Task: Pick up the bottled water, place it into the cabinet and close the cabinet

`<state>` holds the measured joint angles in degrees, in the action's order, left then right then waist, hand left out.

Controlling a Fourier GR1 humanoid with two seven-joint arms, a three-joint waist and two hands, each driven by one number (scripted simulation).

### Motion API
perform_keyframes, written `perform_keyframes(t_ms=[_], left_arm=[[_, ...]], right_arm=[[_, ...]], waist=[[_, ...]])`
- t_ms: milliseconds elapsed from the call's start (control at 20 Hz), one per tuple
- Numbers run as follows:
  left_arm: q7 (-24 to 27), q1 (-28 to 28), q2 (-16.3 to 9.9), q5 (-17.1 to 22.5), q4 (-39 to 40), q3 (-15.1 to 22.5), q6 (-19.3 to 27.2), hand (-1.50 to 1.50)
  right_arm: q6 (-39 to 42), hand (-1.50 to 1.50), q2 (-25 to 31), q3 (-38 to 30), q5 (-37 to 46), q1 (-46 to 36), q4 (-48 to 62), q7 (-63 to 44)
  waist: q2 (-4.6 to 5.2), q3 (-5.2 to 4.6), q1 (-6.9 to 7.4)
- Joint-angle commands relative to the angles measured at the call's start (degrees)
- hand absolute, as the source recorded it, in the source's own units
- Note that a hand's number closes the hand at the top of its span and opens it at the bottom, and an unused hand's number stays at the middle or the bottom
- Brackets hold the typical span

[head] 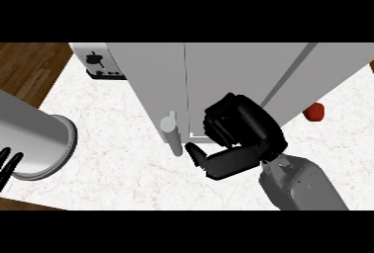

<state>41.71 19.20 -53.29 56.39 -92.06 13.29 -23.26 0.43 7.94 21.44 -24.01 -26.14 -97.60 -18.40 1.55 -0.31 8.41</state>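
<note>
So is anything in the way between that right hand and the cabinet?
Nothing visible. The right hand is right up against the front of the cabinet, beside its handle. No bottle shows; the hand may hide it.

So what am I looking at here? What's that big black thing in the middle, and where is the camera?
The camera sits where a robot's head would be, looking steeply down at a white marbled counter. The big black thing is the robot's right hand on the end of a grey forearm. Its fingers are curled up against the front of a tall white cabinet, next to the cabinet's pale handle. I can't see a bottle in it; if it holds anything, the hand hides it. At the left edge, only the dark fingers of the left hand peek in. Also on the counter: a grey cylinder-shaped container at the left, a toaster at the back, and a small red thing to the right of the cabinet.
</note>
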Motion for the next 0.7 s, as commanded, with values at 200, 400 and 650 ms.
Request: perform_keyframes(t_ms=[200,400,650], left_arm=[[1.30,1.26,1.20,-0.10,1.66,-1.51,-2.89,-1.50],[1.67,2.05,1.34,-0.65,0.52,-1.71,-4.83,-1.50],[-0.51,1.69,1.39,0.18,-0.06,-2.77,-2.89,-1.50]], right_arm=[[-2.55,1.50,-4.80,-7.50,4.13,-20.19,27.48,3.00],[-2.19,1.50,-4.83,-9.67,4.78,-21.68,31.73,7.51],[-0.80,1.50,-4.23,-10.98,4.32,-22.81,34.75,8.74]], waist=[[-0.41,0.21,-3.18],[-0.21,0.23,-2.28],[-0.31,0.28,-3.37]])
